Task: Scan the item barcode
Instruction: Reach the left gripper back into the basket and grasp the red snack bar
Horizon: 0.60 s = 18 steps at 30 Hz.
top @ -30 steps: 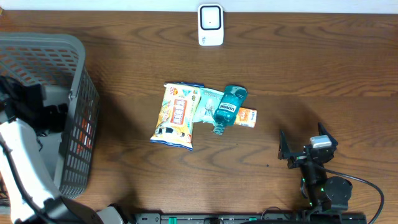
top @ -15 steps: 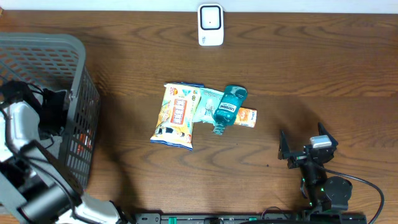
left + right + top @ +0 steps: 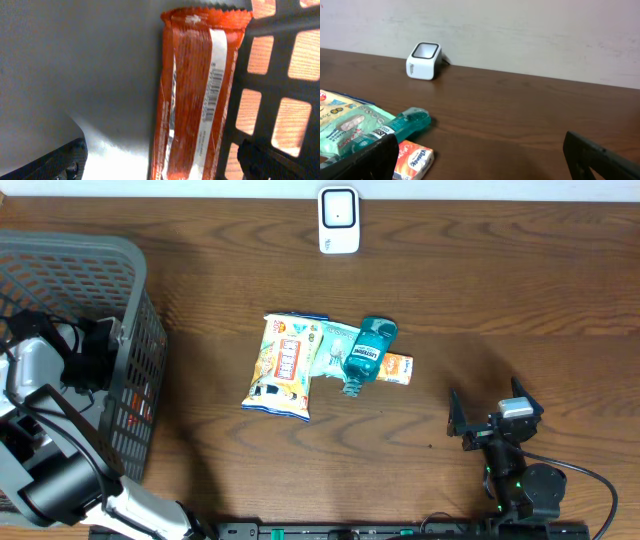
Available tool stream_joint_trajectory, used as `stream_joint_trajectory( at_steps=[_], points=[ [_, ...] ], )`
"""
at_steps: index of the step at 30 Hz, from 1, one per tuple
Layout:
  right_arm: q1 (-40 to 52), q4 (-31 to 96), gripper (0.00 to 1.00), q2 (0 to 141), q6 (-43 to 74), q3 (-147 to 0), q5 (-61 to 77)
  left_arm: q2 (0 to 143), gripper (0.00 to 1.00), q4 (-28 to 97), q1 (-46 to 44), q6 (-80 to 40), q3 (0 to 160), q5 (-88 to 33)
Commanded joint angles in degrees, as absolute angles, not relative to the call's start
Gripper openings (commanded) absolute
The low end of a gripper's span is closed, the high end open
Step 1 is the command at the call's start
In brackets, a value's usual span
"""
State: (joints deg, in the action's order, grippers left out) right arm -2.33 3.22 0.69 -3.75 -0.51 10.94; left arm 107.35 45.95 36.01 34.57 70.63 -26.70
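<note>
Mesh walls of a grey basket [image 3: 135,330] are seen around the left hand [image 3: 85,350] in the overhead view; this hand is placed inside the basket. The right hand [image 3: 490,420] is kept well above the wood surface [image 3: 520,300], with its fingers spread wide. Ahead of it and to its left, a snack bag [image 3: 283,365], a teal bottle [image 3: 368,352] and an orange tissue pack [image 3: 398,367] are lying together, touching one another. Far ahead of it, the white scanner [image 3: 339,220] is standing.

In the left wrist view, the left hand is seen open, one finger [image 3: 60,162] at each lower corner. Directly below it an orange bar [image 3: 187,95] is laid flat on the basket floor, along the lattice wall. Its barcode [image 3: 215,92] is turned upward, on the white strip of the wrapper. The bar is not gripped.

In the right wrist view, the fingers [image 3: 365,160] of the right hand are held apart and nothing is held between them. The scanner is seen ahead and to the left, well apart from the hand; the bottle and the tissue pack are found near the left finger.
</note>
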Motion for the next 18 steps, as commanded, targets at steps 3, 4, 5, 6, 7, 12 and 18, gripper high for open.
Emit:
stream_joint_trajectory(
  at_steps=[3, 4, 5, 6, 7, 12, 18],
  points=[
    [-2.04, 3.36, 0.99, 0.34, -3.90, -0.32, 11.03, 116.11, 0.98, 43.57, 34.54, 34.22, 68.47, -19.92],
    [-2.04, 3.36, 0.99, 0.34, -3.90, -0.32, 11.03, 116.66, 0.98, 43.27, 34.11, 34.17, 68.47, -17.76],
    [-2.04, 3.36, 0.99, 0.34, -3.90, -0.32, 11.03, 117.03, 0.98, 42.98, 33.71, 33.95, 68.47, -15.79],
    [-2.04, 3.36, 0.99, 0.34, -3.90, -0.32, 11.03, 117.49, 0.98, 42.54, 33.28, 33.58, 68.47, -13.50],
    [-2.04, 3.36, 0.99, 0.34, -3.88, -0.32, 11.03, 117.82, 0.98, 42.17, 32.75, 33.36, 68.47, -11.27],
    [-2.04, 3.36, 0.99, 0.34, -3.90, -0.32, 11.03, 119.11, 0.98, 41.45, 30.35, 33.39, 68.47, -4.73],
    [-2.04, 3.36, 0.99, 0.34, -3.88, -0.32, 11.03, 119.59, 0.98, 37.89, 30.20, 26.44, 68.47, 12.01]
  ],
)
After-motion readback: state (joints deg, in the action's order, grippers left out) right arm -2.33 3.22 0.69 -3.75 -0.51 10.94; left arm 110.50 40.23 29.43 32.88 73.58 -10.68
